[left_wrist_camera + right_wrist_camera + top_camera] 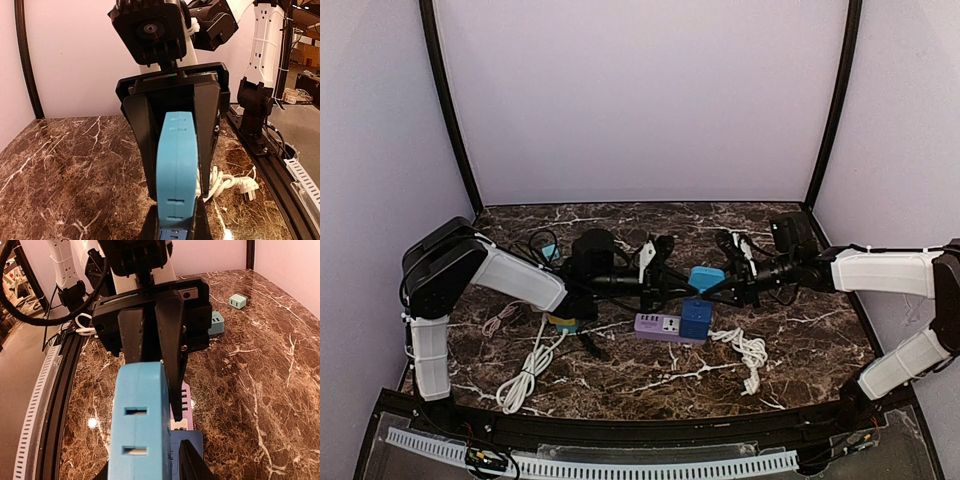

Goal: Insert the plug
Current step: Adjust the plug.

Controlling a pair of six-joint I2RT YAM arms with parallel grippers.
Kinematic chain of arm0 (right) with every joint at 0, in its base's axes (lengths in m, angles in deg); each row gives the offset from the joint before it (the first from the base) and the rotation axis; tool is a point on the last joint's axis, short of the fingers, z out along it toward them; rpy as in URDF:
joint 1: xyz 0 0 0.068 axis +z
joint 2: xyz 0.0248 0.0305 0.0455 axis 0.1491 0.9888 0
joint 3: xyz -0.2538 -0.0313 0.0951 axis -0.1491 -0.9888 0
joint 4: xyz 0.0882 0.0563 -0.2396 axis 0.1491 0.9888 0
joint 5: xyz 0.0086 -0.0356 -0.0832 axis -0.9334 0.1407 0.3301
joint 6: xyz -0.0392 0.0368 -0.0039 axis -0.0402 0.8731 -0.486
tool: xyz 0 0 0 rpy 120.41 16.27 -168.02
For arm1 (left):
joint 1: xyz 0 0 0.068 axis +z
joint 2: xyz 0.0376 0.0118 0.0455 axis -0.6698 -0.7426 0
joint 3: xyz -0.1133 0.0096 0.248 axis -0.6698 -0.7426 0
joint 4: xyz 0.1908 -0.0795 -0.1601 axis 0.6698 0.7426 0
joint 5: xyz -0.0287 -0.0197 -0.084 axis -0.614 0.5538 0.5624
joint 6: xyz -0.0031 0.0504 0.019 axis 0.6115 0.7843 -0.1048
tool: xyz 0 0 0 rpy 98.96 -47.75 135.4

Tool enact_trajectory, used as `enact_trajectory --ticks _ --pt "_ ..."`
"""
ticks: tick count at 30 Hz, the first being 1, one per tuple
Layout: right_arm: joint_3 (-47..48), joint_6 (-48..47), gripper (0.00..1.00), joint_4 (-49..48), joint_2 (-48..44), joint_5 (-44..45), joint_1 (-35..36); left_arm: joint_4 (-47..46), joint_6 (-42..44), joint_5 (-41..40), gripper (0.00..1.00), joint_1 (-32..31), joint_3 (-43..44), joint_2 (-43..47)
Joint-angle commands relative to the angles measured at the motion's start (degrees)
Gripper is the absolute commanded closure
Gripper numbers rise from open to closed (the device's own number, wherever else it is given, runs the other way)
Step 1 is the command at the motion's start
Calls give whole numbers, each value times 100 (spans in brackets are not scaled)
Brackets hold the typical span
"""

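Blue plug (pixel 706 278) — left arm (pixel 520 278) stretched inward

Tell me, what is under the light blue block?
A purple power strip lies below the light blue block, with a dark blue cube on its end. The cube hides part of the strip's sockets.

Soft even light; glare on table (pixel 92 422); foreground blurred

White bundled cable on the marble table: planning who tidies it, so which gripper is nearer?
Right. The right gripper hangs beyond and left of the white bundled cable; the left gripper, shut on the light blue plug, sits farther left, near the purple power strip.
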Motion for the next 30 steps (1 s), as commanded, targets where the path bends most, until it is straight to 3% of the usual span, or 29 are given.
enact_trajectory --ticks 1,9,15,18,20,21,24,30 --pt "116 -25 67 35 -117 -66 -1 91 169 58 99 -32 -21 66" --pt "83 20 64 -45 -194 -104 1 145 243 77 99 -41 -18 51" --pt "81 27 97 -70 -129 -49 1 133 239 70 99 -43 -31 49" --pt "45 -24 100 -84 -159 -16 6 200 256 -13 99 -46 -49 45" --pt "-37 -64 100 -171 -171 153 6 223 250 -96 91 -45 -94 41" --pt "-112 -89 100 -260 -180 280 6 226 249 -120 73 -47 -140 28" --pt "-343 -147 100 -644 -196 513 13 318 278 -188 43 -47 -186 15" --pt "-615 -379 100 -1260 -293 1100 212 604 599 -303 31 -14 -240 -58"
